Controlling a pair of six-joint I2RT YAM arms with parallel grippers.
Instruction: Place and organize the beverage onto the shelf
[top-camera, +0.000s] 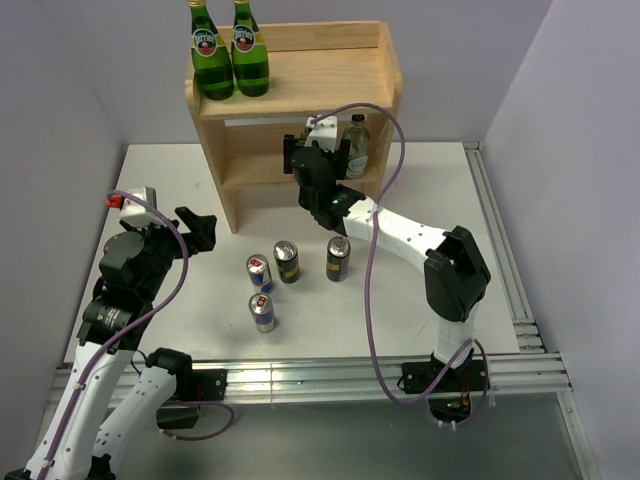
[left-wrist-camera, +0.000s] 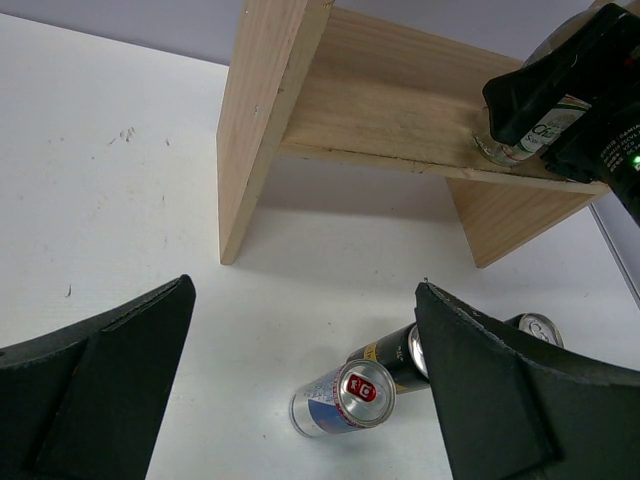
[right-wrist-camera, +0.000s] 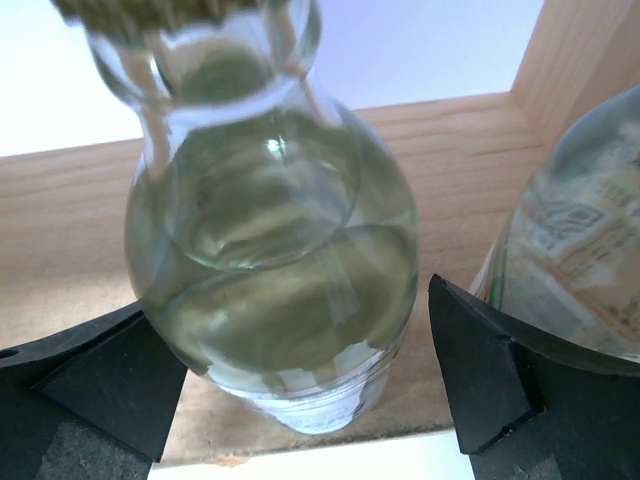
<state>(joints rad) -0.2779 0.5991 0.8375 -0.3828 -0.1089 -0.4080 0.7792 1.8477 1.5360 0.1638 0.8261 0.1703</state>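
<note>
So the small clear bottle (right-wrist-camera: 270, 280) stands on the lower board of the shelf (right-wrist-camera: 70, 190), just beside its twin (right-wrist-camera: 580, 250). Right gripper (right-wrist-camera: 295, 345) has its jaws apart either side of it, probably not touching, though it's hard to tell this close. I'd back straight out, level, so no finger clips it. Left gripper (top-camera: 198, 228) hangs wide apart over the table (top-camera: 160, 180).

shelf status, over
Left claw open, empty. Right claw open around small clear bottle on lower tier of light wooden shelf. Four metal cans on white table. Second bottle alongside.
</note>
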